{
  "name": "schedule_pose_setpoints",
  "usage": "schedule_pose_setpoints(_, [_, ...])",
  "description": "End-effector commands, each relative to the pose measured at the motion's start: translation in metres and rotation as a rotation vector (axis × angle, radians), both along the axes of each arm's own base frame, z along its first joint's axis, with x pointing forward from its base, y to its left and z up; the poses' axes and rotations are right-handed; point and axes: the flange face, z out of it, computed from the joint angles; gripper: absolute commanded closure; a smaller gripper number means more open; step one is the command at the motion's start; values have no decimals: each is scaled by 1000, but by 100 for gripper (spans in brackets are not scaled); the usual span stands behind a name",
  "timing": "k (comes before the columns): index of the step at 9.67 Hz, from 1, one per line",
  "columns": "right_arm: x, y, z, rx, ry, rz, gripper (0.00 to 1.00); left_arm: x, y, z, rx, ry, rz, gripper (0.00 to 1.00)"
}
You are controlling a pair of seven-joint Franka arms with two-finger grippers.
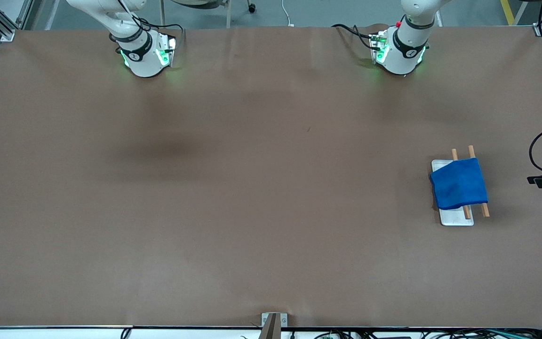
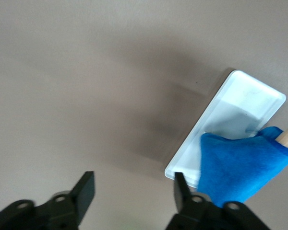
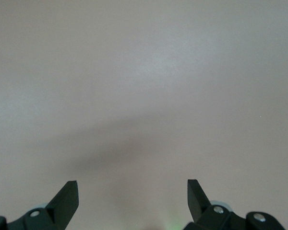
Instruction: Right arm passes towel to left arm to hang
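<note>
One blue towel [image 1: 459, 183] drapes two wooden rods [image 1: 484, 210] over one white tray [image 1: 457, 218] at the frame's right, tabletop [image 1: 233, 197] bare elsewhere; left gripper [image 2: 132, 189] and right gripper [image 3: 133, 194] fingers both released.

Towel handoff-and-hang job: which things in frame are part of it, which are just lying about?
Part of the job:
- towel, draped over the two wooden rods
- left gripper, open, empty, over the table beside the tray
- right gripper, open, empty, over bare table

Lying about:
- white tray under the rods
- brown table
</note>
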Motion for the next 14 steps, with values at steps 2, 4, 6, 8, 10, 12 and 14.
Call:
schedule_pose_setpoints(2, [-2, -2, 3, -13, -10, 11, 0, 17, -42, 62, 21, -99, -114, 0])
schedule_pose_setpoints(4, [3, -3, 4, -29, -49, 16, 0, 18, -90, 131, 43, -194, -166, 0])
schedule_pose_setpoints(6, [2, 0, -3, -29, -33, 28, 0, 7, -151, 190, 48, -239, -255, 0])
schedule_pose_setpoints(8, [3, -1, -3, -33, -37, 51, 0, -12, -212, 232, 46, -230, -347, 0])
schedule_pose_setpoints(10, [2, -1, -3, -34, -36, 60, 0, -35, -259, 275, 70, -260, -413, 0])
schedule_pose_setpoints(12, [2, -2, -3, -34, -32, 55, 0, -43, -280, 283, 12, -263, -433, 0])
schedule_pose_setpoints(14, [2, -1, -3, -33, -30, 57, 0, -64, -296, 305, 41, -280, -462, 0])
